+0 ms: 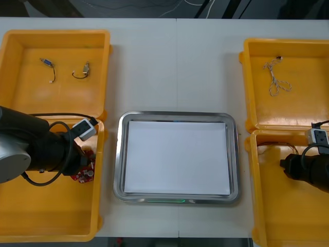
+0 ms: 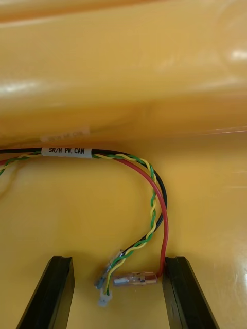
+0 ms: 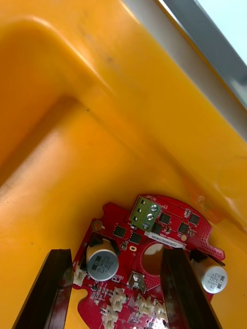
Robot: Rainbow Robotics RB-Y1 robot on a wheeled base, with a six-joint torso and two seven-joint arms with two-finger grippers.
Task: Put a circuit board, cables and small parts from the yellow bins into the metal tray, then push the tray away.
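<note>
Pickup: left of the white-lined metal tray [image 1: 119, 159] our spread left gripper [image 3: 114, 259] straddles the round red circuit board [image 3: 149, 241]; right, our spread right gripper [image 2: 118, 263] flanks the red-and-yellow cable [image 2: 163, 205]. We should close both next.

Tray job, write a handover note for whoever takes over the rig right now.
Left gripper: open, over the board in the near left bin.
Right gripper: open, over the cable in the near right bin.
Tray: white inside, nothing in it.
Done: nothing loaded.
Left to do: load board, cable and the rest; push tray away.
</note>
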